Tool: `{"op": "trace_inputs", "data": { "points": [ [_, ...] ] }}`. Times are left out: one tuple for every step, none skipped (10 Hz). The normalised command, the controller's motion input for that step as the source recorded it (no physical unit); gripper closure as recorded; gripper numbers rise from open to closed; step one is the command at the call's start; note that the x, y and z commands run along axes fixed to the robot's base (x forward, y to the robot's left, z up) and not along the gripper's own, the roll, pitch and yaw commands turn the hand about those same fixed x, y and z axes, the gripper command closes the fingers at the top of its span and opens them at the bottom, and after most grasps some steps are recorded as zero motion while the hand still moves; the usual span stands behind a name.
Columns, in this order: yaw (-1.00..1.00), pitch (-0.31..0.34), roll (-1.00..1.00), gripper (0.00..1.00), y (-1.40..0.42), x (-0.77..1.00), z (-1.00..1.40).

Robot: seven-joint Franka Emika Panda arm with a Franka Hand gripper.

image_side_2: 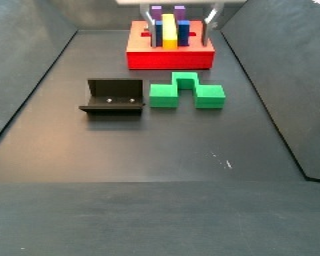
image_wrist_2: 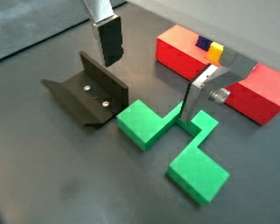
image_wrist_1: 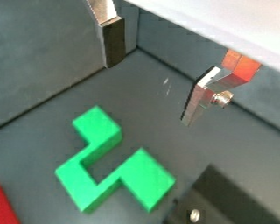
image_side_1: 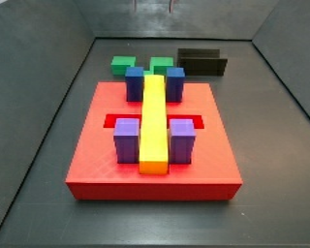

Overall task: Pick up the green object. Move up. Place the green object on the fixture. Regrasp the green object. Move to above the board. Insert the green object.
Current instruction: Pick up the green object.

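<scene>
Fingers (image_wrist_2: 108, 39) of the gripper (image_wrist_2: 154, 70) hang spread wide and empty above the green object (image_wrist_2: 166, 140), which lies between fixture (image_wrist_2: 90, 92) and board (image_wrist_2: 184, 48).

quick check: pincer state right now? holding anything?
Pincer: open, holding nothing, hovering above the bright green plastic bridge-shaped block, which lies on the floor beside the small dark bracket fixture.
</scene>
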Motion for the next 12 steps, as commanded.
{"op": "trace_inputs", "data": {
  "points": [
    [0.0, -0.057, 0.03, 0.0, -0.44, 0.14, -0.56],
    [0.0, -0.057, 0.02, 0.0, -0.42, 0.1, -0.54],
    [0.0, -0.089, 0.05, 0.0, -0.41, -0.01, -0.53],
    [0.0, -0.099, 0.06, 0.0, -0.36, -0.1, -0.53],
    [0.0, -0.096, 0.07, 0.0, -0.33, -0.19, -0.53],
    [0.0, -0.1, 0.06, 0.0, -0.32, -0.17, -0.52],
    [0.0, -0.107, 0.06, 0.0, -0.34, -0.13, -0.55],
    [0.0, -0.103, 0.06, 0.0, -0.35, -0.09, -0.55],
    [0.0, -0.099, 0.05, 0.0, -0.33, -0.12, -0.52],
    [0.0, -0.067, 0.0, 0.0, -0.23, -0.09, -0.27],
    [0.0, -0.061, 0.0, 0.0, -0.07, -0.04, -0.04],
    [0.0, -0.049, 0.0, 0.0, -0.07, -0.03, -0.03]
  ]
}}
